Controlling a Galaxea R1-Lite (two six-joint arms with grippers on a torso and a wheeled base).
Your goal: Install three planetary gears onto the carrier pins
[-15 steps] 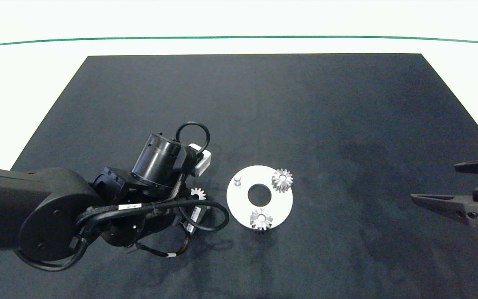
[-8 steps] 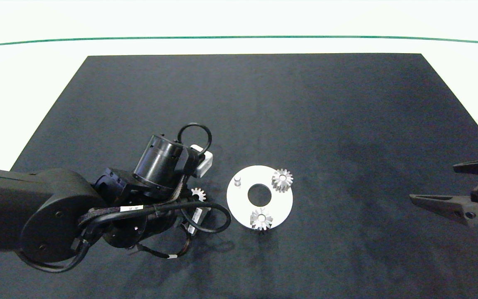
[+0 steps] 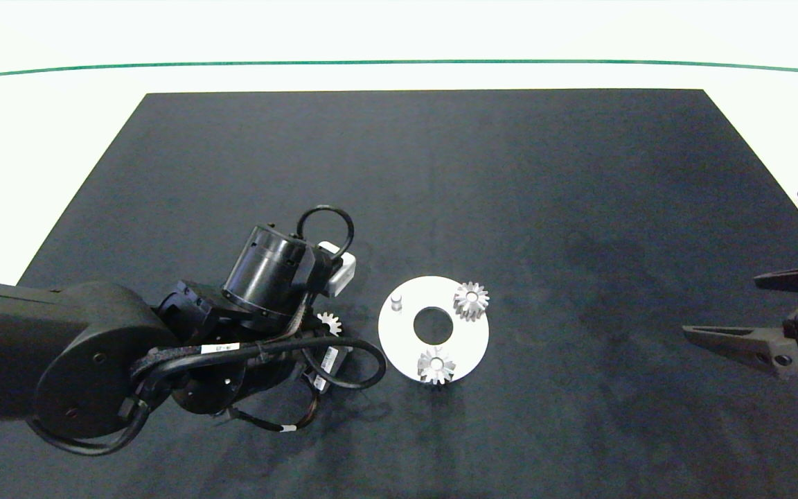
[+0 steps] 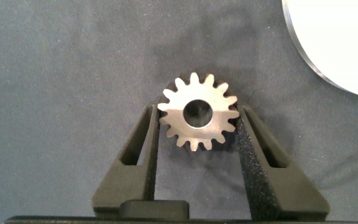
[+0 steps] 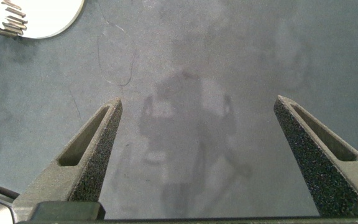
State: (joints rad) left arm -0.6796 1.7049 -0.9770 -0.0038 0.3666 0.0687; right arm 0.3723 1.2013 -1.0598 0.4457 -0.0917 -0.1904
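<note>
The white carrier disc (image 3: 470, 341) lies mid-mat with a large central hole. Two planetary gears sit on its pins, one at the far right (image 3: 471, 301) and one at the near edge (image 3: 436, 365). The third pin (image 3: 396, 301) stands bare at the disc's far left. Just left of the disc is the third gear (image 3: 329, 322), half hidden under the left arm. In the left wrist view this gear (image 4: 197, 118) sits flat between the foam pads (image 4: 248, 146) of my left gripper (image 4: 197, 111), which is shut on its teeth. My right gripper (image 3: 721, 305) hangs open at the mat's right side, holding nothing.
A black mat (image 3: 440, 173) covers the white table (image 3: 39, 125). The disc's edge (image 4: 347, 43) lies close beside the held gear. The right wrist view shows bare mat between the open fingers (image 5: 98, 134), with the disc (image 5: 48, 15) far off.
The left wrist and its cable loop hardly shifted; the gear under it barely moved. The right gripper hardly moved either.
</note>
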